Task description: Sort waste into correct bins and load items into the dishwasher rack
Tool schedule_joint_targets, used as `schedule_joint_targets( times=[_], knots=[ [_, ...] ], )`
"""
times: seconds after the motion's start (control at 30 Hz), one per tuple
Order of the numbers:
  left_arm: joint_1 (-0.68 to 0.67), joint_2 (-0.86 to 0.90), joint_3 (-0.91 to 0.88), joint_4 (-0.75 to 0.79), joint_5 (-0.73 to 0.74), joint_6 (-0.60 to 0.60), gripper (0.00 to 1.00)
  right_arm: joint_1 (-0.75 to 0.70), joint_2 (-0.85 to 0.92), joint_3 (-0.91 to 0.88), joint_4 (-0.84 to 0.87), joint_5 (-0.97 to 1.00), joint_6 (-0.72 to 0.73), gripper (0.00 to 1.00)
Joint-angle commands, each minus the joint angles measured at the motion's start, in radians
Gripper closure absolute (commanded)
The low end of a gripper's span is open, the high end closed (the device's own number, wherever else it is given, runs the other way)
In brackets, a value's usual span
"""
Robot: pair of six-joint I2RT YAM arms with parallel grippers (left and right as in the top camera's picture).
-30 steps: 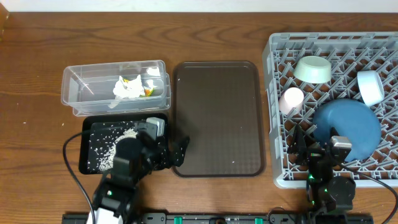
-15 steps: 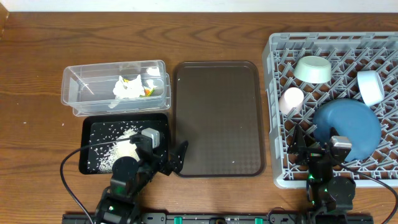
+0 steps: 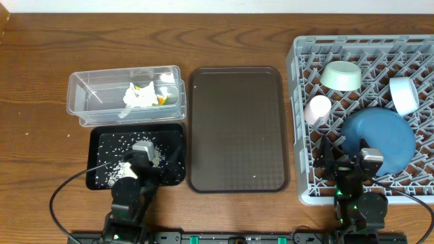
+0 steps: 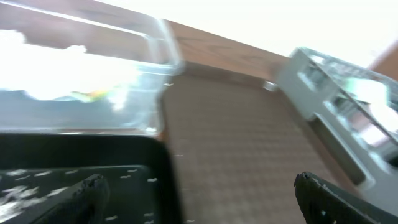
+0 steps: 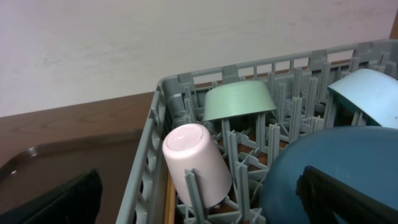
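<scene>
Left hand (image 4: 200, 190) spread wide and empty over the black rectangular tray (image 3: 174, 137) of loose white rice grains (image 3: 115, 173). Right hand (image 5: 199, 193) is the same, at the near edge of the light-grey pegged plastic rack (image 3: 302, 55). Dark-blue round plate (image 3: 381, 134), mint-green bowl (image 3: 341, 75), small pink cup (image 3: 317, 108) and small white bowl (image 3: 404, 95) are racked, and the crumpled white paper napkin (image 3: 139, 96) is in the clear plastic tub (image 3: 87, 93).

Open passage over brown tray (image 3: 237, 102); dishes (image 3: 380, 139) crowd rack (image 3: 298, 156).
</scene>
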Motion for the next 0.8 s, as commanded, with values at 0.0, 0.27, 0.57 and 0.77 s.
schedule_joint_targets(
  times=[0.0, 0.27, 0.57, 0.77],
  knots=[
    [0.049, -0.069, -0.003, -0.079, -0.107, 0.01, 0.02, -0.008, -0.007, -0.001, -0.005, -0.001, -0.011, 0.01],
    [0.058, -0.175, -0.003, -0.104, -0.127, 0.293, 0.02, -0.008, -0.007, -0.001, -0.004, -0.001, -0.011, 0.01],
    [0.119, -0.233, -0.003, -0.104, -0.126, 0.355, 0.02, -0.008, -0.007, -0.001, -0.005, -0.001, -0.011, 0.01],
    [0.119, -0.233, -0.003, -0.103, -0.127, 0.355, 0.02, -0.008, -0.007, -0.001, -0.005, -0.001, -0.011, 0.01]
  ],
)
